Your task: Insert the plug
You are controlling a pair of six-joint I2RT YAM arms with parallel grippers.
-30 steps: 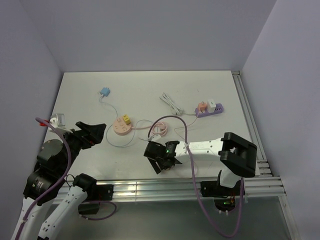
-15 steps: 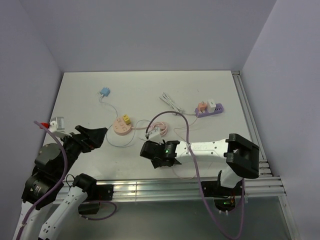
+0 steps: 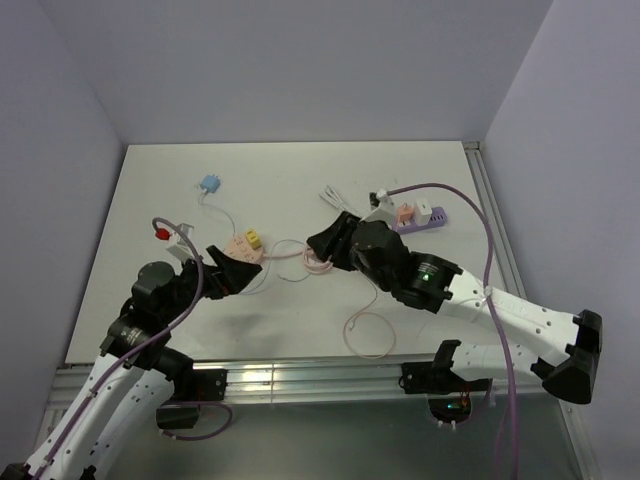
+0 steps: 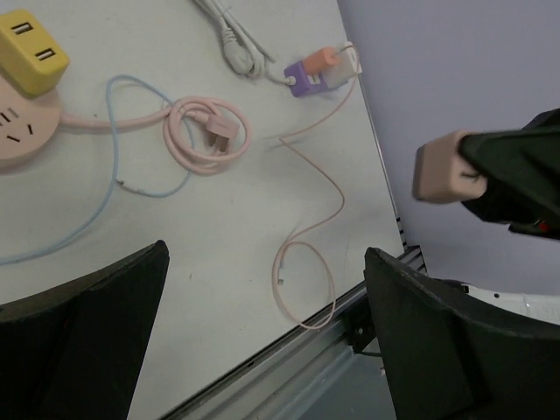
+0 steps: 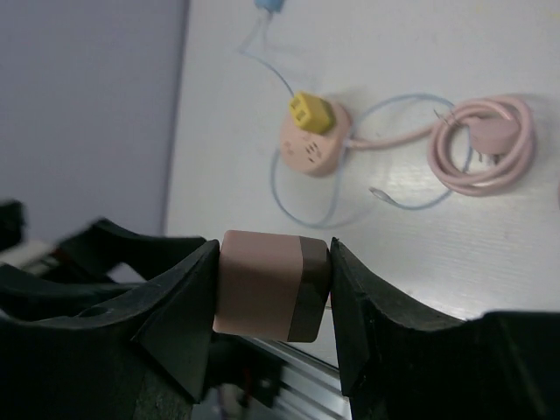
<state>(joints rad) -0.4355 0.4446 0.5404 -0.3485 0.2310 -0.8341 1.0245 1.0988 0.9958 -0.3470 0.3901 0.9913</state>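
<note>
Two robot arms reach over a white surface [image 3: 150, 240], seen from above and from each wrist.

The right tool [image 5: 273, 248] is closed partway on one pale pink plug [image 5: 262, 289] with a darker end, pinched between its two black fingers. The plug is held up off the surface, over its middle, between the two socket blocks. From the left wrist the same plug shows at the tip of the right tool, in the air.

The left tool [image 4: 267, 254] holds nothing, its two fingers spread wide above the near left part of the surface.

There are two socket blocks. One is a round pink socket [image 3: 240, 254] with one yellow plug [image 3: 253, 238] seated on it. The other is a purple strip [image 3: 420, 220] near the right edge, carrying two plugs side by side, one orange [image 3: 403, 211] and one white [image 3: 424, 208].

One small blue adapter [image 3: 209, 184] lies apart at the far left.

Four cables lie loose: one white bundled cable [image 4: 229, 31], one thick pink coil [image 4: 188, 131], one thin pink cable [image 4: 308, 229] ending in a loop near the front edge, and one thin blue cable [image 4: 112, 140] curving by the round socket.
</note>
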